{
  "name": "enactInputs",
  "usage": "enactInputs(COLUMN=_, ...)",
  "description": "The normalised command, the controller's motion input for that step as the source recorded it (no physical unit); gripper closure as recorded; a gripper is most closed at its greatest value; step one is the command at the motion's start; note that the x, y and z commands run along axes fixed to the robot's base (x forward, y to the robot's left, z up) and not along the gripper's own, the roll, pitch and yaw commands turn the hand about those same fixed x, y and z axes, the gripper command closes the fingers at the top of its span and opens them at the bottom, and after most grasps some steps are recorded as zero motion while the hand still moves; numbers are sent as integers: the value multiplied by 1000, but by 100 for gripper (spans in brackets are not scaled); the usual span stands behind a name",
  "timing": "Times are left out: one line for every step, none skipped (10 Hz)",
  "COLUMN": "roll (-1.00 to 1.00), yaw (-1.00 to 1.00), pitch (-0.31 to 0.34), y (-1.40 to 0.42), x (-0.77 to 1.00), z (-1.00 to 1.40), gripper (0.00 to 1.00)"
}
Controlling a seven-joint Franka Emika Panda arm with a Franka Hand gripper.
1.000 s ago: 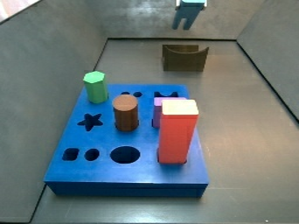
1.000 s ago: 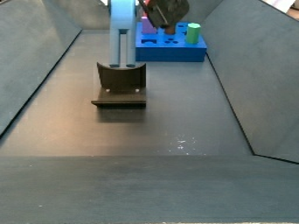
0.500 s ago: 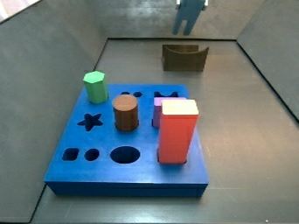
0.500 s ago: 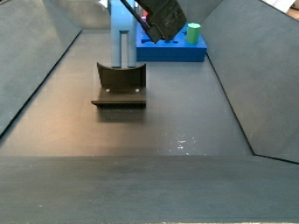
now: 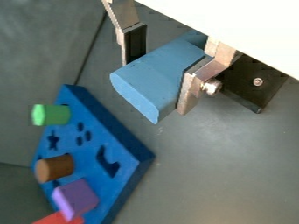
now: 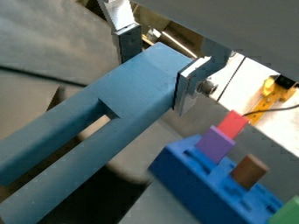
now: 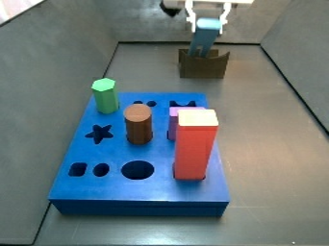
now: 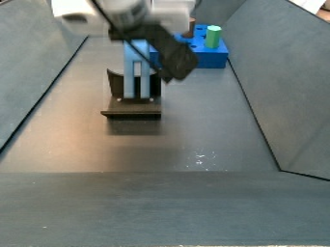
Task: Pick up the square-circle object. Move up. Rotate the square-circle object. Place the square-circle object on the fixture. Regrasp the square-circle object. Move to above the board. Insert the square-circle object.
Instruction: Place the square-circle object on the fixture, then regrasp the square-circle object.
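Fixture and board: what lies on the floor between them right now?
Nothing: in a side view bare grey floor separates the fixture from the board. The gripper holds the square-circle object above the fixture.

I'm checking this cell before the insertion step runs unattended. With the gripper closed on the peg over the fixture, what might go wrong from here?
1. The gripper clamps the square-circle object near one end, so the long free part may tilt or slip between the pads.
2. The peg stands at the fixture; lifting off-axis might catch the notch.
3. On the board, the red block and brown cylinder stand tall, so a low approach may hit them.
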Motion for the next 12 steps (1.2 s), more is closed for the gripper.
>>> enactInputs(roll=-94, yaw=-33, pitch=-74, y=60, x=93, z=-740, gripper=100)
enactInputs(roll=-92, yaw=-20, pitch=-76, y=45, x=80, z=-565, gripper=100)
enactInputs(roll=-85, yaw=-4, pitch=-71, y=31, x=67, z=-339, gripper=100)
enactInputs(roll=-75, yaw=9, pitch=-68, y=26, x=60, z=-200, gripper=100)
enactInputs(roll=0, yaw=0, pitch=0, y=0, x=0, z=0, gripper=0)
enactInputs(roll=-7, yaw=-47, pitch=22, y=0, x=0, z=1000, gripper=0)
enactInputs(roll=2, yaw=-39, pitch=22, y=6, x=-5, z=1000, gripper=0)
enactInputs(roll=12, yaw=-30, pitch=26, y=12, x=-15, z=1000, gripper=0)
enactInputs(roll=31, yaw=-20, pitch=29, y=11, x=-22, z=1000, gripper=0)
enactInputs(roll=42, yaw=-18, pitch=32, y=8, x=-27, z=1000, gripper=0)
enactInputs(roll=49, yaw=-15, pitch=41, y=10, x=-30, z=838, gripper=0)
enactInputs(roll=52, yaw=-16, pitch=49, y=11, x=-29, z=653, gripper=0)
